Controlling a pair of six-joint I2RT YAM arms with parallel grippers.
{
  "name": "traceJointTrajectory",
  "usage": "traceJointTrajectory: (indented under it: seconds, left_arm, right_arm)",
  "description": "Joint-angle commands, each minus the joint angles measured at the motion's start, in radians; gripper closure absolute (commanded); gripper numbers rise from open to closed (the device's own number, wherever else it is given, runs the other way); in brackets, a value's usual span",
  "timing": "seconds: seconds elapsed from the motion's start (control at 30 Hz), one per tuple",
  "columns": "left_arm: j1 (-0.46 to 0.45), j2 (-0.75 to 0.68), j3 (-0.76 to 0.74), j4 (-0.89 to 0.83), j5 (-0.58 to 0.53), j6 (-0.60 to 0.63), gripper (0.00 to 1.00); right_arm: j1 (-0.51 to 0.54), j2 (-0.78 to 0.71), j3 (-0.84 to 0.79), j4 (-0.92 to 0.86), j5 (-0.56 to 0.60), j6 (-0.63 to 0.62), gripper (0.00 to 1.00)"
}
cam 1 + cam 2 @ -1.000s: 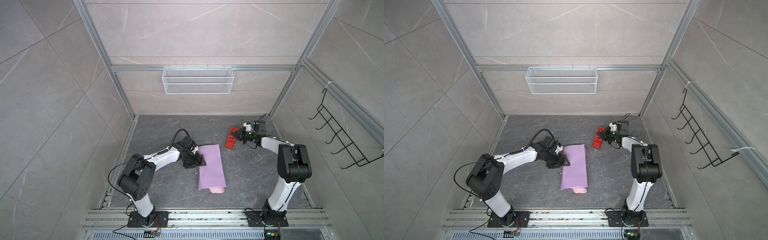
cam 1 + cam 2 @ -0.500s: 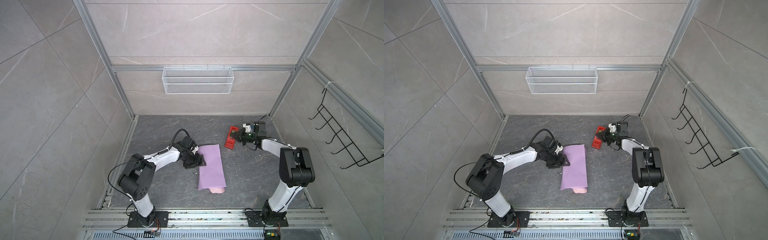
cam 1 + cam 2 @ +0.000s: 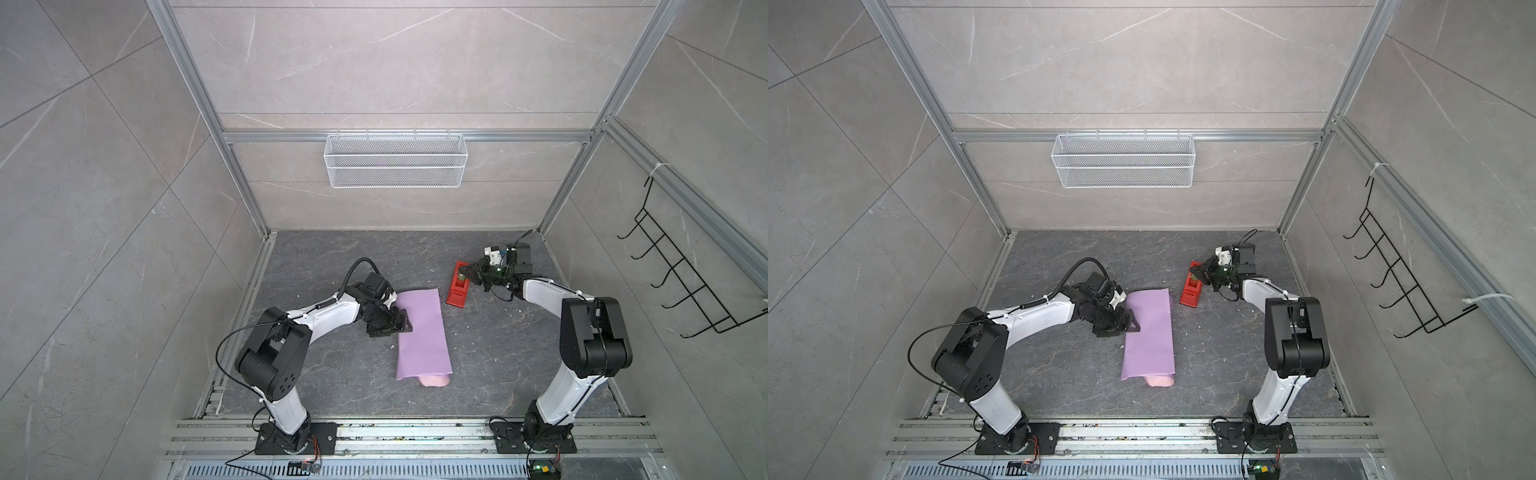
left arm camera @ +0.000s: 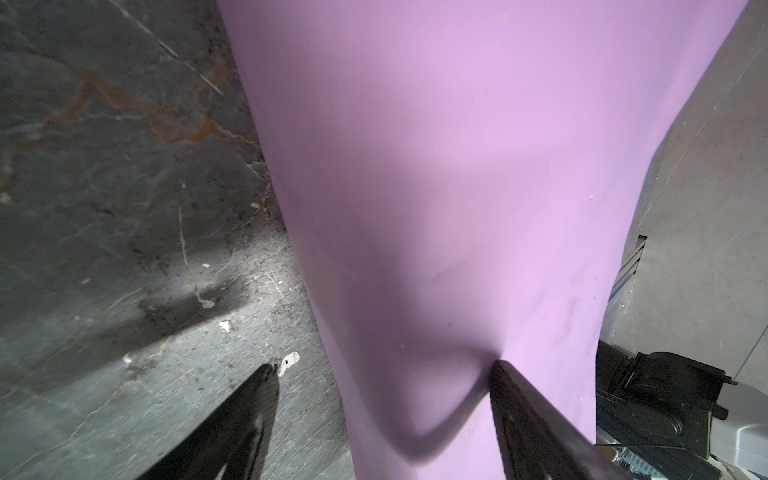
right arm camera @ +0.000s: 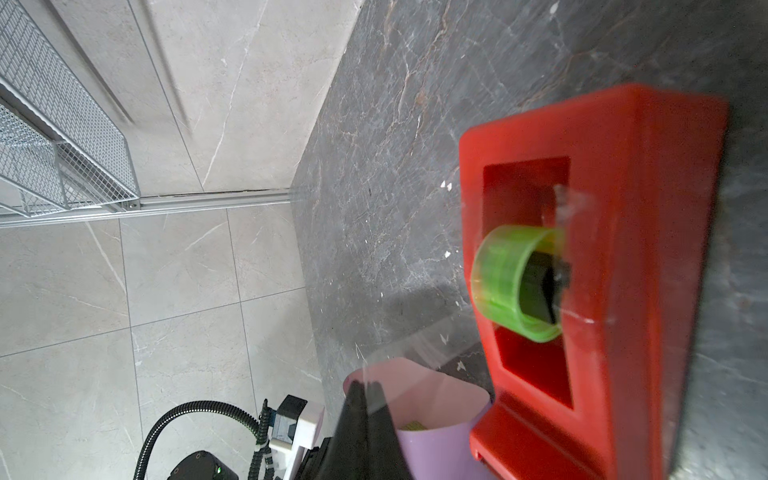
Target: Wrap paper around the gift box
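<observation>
- Lilac paper (image 3: pixel 422 332) lies mid-worktop (image 3: pixel 332 257), folded into a long sleeve that runs from the far edge toward the near edge. Its pink inner face shows at the near end.
- No box is plainly visible. I judge it sits inside the sleeve; a yellow-green sliver (image 5: pixel 410 424) in the sleeve's far mouth may be it.
- Left tool (image 4: pixel 384 368) is open. One finger (image 4: pixel 523 407) presses down on the paper and dimples it, while the other rests off the sheet over bare worktop.
- That press likely pins the folded flap so the sleeve cannot spring open while tape is fetched.
- Right tool (image 5: pixel 365 388) is closed, pinching the end of a clear tape (image 5: pixel 415 345) strip drawn from the red dispenser (image 3: pixel 457 289).
- The dispenser stands toward the far right corner, near the sleeve's far end but apart from it, so the strip has only a short way to go.
- Step in hand, as I judge it: pulling tape to seal the seam. The strip could curl onto itself, or the flap could slip from under the finger.
</observation>
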Motion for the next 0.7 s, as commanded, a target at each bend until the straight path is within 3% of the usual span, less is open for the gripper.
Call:
traceJointTrajectory:
  seconds: [0.0, 0.3, 0.67]
  left_arm:
    - [-0.005, 0.036, -0.023, -0.084, -0.077, 0.028, 0.19]
    - [-0.005, 0.038, -0.020, -0.086, -0.077, 0.028, 0.19]
    - [-0.005, 0.039, -0.017, -0.086, -0.078, 0.027, 0.19]
  right_arm:
    - [0.006, -0.014, 0.025, -0.008, -0.019, -0.004, 1.00]
    - [0.009, -0.097, 0.032, -0.042, -0.022, 0.003, 1.00]
    - [0.008, -0.058, 0.011, -0.026, -0.025, 0.001, 1.00]
